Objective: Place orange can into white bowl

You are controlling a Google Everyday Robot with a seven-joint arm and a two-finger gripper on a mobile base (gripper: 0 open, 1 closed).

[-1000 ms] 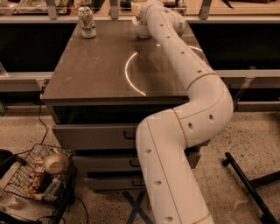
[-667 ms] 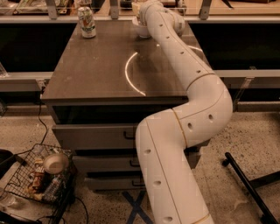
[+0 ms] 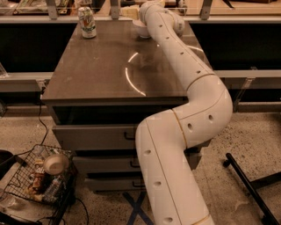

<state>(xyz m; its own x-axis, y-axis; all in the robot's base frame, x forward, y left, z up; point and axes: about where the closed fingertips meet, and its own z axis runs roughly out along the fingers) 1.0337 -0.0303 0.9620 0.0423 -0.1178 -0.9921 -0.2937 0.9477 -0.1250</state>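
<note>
Dark grey tabletop [image 3: 96,66] sits on a drawer cabinet [image 3: 96,136], with a wire basket [image 3: 37,180] of odds and ends on the speckled floor at near left. At the far edge, the white bowl [image 3: 141,29] stands right of a white-and-green can [image 3: 87,22], the two well apart.

Over the last second the pincer has opened wide, while little else has shifted. The white arm [image 3: 193,88] stays stretched from near right to the far edge, and the bowl and the green can have not moved. The pincer [image 3: 140,10] hangs just above the bowl, largely hidden behind the wrist, but it is wide open.

The orange can is not plainly shown. A tan patch beside the wrist, over the bowl, may be it, but that is uncertain. This opening probably means the arm has just let go of the can.
</note>
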